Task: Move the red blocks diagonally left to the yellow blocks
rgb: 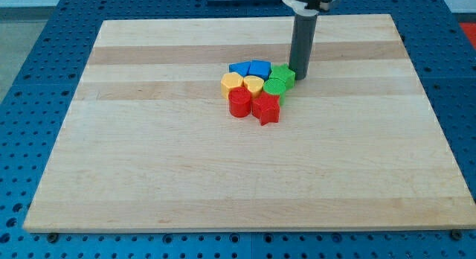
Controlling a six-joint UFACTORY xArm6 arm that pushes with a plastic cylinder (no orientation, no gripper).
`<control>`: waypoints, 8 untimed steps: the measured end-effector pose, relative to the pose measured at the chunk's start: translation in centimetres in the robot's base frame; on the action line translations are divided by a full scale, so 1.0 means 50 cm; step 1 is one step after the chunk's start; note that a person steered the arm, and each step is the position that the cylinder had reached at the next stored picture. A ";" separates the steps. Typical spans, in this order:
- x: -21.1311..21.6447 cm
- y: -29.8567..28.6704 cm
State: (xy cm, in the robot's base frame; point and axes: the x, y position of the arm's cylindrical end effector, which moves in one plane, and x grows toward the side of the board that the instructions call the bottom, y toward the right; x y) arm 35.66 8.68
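Two red blocks sit side by side near the board's middle: a round red cylinder [239, 103] and a red star-shaped block [266, 108] to its right. Just above them lie two yellow blocks, a yellow hexagon-like one [232, 82] and a yellow heart-like one [253, 84]. My tip [299, 77] stands at the cluster's upper right, touching or almost touching the green block [283, 74]. It is apart from the red blocks.
Two blue blocks [239, 68] [259, 67] lie above the yellow ones. A second green block [277, 85] sits below the first. All blocks form one tight cluster on the wooden board [149, 155], which rests on a blue perforated table [44, 36].
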 end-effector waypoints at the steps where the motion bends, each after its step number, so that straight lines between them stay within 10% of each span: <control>1: 0.000 0.000; 4: 0.013 0.123; 8: 0.305 -0.006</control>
State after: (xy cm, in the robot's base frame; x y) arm 50.93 8.37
